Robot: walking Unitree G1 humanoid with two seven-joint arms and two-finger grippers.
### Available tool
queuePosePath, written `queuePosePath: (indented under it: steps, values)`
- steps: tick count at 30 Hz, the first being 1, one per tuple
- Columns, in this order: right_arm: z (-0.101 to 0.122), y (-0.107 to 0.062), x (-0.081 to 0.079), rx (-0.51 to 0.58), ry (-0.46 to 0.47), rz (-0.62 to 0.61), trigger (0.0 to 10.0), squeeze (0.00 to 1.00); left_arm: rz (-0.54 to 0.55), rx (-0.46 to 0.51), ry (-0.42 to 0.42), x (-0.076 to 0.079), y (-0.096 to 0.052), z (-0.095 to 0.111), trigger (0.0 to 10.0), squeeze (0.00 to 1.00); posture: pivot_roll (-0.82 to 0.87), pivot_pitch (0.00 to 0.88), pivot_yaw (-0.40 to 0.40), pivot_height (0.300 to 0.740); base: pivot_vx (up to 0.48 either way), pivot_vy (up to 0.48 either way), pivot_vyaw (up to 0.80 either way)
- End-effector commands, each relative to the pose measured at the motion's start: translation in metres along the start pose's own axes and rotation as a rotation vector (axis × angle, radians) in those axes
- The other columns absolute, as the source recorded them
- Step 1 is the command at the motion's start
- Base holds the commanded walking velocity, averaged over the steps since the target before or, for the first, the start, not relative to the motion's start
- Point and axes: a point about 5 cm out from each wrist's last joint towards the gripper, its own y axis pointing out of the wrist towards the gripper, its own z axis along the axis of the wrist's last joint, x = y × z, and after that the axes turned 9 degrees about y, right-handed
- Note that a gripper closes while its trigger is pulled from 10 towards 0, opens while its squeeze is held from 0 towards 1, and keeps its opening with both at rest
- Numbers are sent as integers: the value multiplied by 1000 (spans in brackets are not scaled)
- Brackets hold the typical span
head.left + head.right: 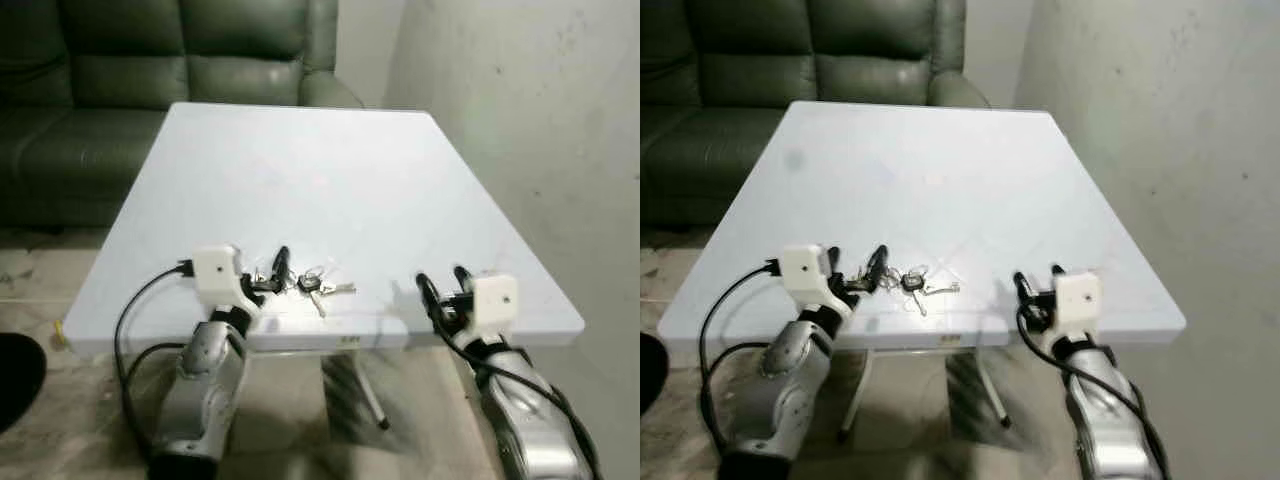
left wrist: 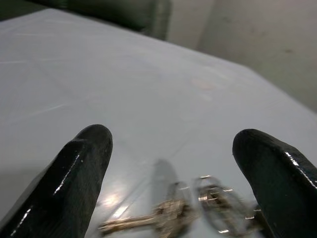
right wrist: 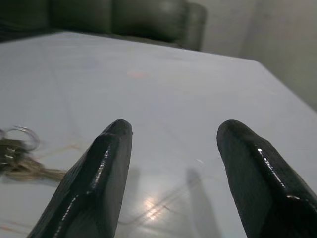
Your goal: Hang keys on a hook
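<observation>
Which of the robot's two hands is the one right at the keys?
The left hand: its open black fingers are above the left end of the bunch of keys near the white table's front edge. The right hand, also open, sits apart over bare tabletop.

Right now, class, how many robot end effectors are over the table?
2: the left end effector open above the keys' left end, the right end effector open near the table's front right edge.

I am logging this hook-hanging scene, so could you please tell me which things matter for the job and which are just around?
For the job:
- keys, lying on the table's near edge
- left gripper, open beside them

Just around:
- white table
- green sofa
- right gripper, open over bare tabletop
</observation>
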Motion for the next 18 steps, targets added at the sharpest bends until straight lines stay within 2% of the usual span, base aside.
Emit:
queuePosePath:
  steps: [1,10,18]
  values:
    - [-1,-4,8,-9,-11,-26,10000,0,-12,-2,13,7,0,0,10000,0,1,0,-60,715,0,0,0]
    - [-1,-6,9,-14,-16,-23,10000,0,5,-11,19,7,0,-2,10000,0,0,0,-63,715,0,0,0]
    - [0,-8,19,-37,-34,-5,10000,0,-14,-18,42,13,-4,-6,10000,0,-2,0,-67,715,0,0,0]
